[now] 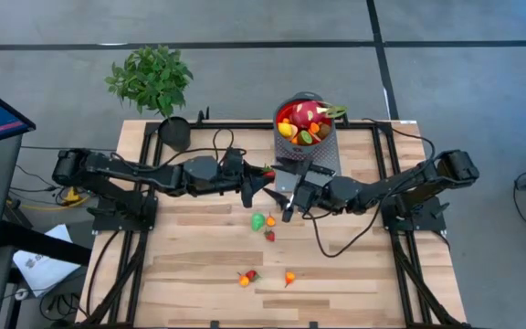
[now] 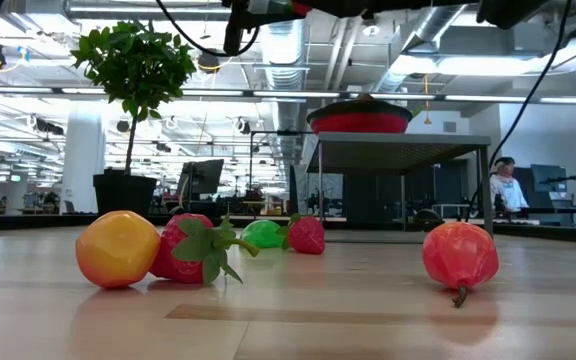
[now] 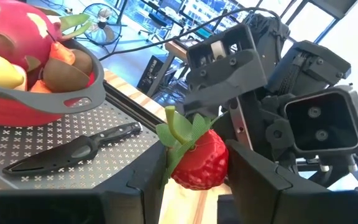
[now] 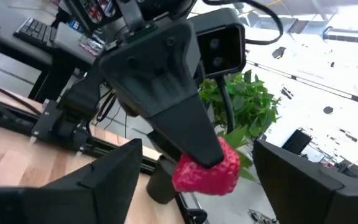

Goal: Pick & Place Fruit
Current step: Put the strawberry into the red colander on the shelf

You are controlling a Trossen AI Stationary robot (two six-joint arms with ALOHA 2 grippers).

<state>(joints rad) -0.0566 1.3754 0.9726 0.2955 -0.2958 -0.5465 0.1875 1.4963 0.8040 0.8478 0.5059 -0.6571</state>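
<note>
The 2 arms meet just above the middle of the high view. The left hand point(image 3: 194, 180) grips a strawberry point(image 3: 197, 163) between its fingers, raised above the table point(image 1: 199, 265). The right hand point(image 4: 194, 180) faces it with its fingers spread wide on either side of the same berry, touching nothing that I can make out.

The relation that counts is the bowl point(image 1: 305, 123): it sits on a raised mesh stand at the upper middle of the high view, up and to the right of the berry, already holding the dragon fruit point(image 1: 301, 114) and other pieces. The left hand is the one carrying, but I judge the right hand has the short reach to the bowl.

More fruit lies on the table: a green one point(image 1: 258, 221) just below the hands and 2 orange-red pieces point(image 1: 247, 277) near the lower middle.
</note>
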